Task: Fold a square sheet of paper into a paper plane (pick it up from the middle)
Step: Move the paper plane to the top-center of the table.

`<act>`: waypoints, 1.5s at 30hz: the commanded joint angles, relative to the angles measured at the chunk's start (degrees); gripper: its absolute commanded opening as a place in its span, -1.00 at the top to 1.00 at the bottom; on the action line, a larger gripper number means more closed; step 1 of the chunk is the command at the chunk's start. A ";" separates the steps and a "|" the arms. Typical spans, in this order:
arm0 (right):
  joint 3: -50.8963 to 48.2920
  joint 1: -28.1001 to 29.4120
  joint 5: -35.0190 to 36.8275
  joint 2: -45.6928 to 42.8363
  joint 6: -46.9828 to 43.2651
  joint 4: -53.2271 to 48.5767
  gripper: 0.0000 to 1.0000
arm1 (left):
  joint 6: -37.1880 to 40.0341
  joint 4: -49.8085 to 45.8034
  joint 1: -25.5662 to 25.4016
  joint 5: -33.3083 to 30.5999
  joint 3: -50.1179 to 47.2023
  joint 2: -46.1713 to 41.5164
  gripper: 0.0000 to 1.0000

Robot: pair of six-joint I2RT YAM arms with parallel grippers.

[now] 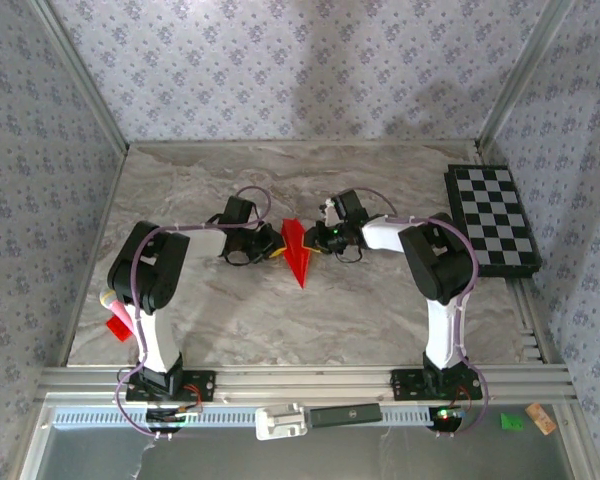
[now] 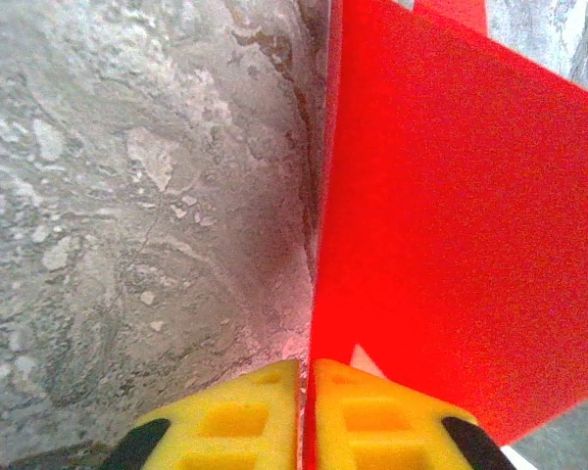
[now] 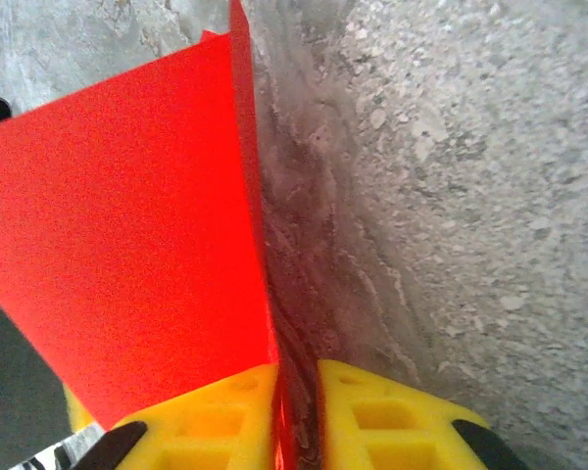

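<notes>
Closest in are the yellow pads of the left pincer (image 2: 305,387), pressed shut on the left edge of the paper (image 2: 451,215). The right pincer (image 3: 296,392) has the opposite edge between its pads, but a dark slit shows beside the paper, so it looks a crack open, not clamped. From above, the paper is a narrow dart midway across the worktop (image 1: 380,310), between both pincers, tip pointing at the near edge. The step seems to be working the two side edges: best that one side holds firm while the other shifts, pinching squarely on the edge. Whether the dart touches the worktop is unclear; its far wing is cut off.
</notes>
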 commanded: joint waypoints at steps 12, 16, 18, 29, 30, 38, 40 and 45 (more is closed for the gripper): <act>-2.88 -2.03 4.21 -4.80 0.18 -0.09 0.96 | -1.45 -2.08 0.30 -6.18 -1.96 -5.45 0.98; -3.89 -1.92 4.37 -4.90 2.16 1.65 0.96 | -2.89 -1.72 0.30 -7.60 -3.41 -5.96 0.98; -4.24 -1.86 4.48 -4.55 2.96 2.21 0.96 | -3.25 -1.72 0.30 -7.91 -3.66 -5.85 0.98; -5.02 -1.44 4.62 -2.04 5.27 4.33 0.93 | -2.02 -5.03 0.39 -10.57 -1.73 -5.70 0.61; -4.96 -1.42 4.75 -2.10 5.40 4.33 0.93 | -1.73 -5.63 0.39 -11.42 -1.74 -6.79 0.55; -4.44 -1.04 4.76 -2.13 5.76 4.07 0.93 | -0.15 -9.67 -2.01 -14.60 -2.47 -15.36 0.37; -4.35 -1.09 4.71 -1.98 5.76 3.90 0.93 | -0.37 -9.55 -3.41 -14.43 -2.80 -16.02 0.36; -4.13 -0.97 4.52 -1.78 5.72 3.77 0.93 | -0.58 -9.16 -6.99 -12.74 -1.75 -14.13 0.34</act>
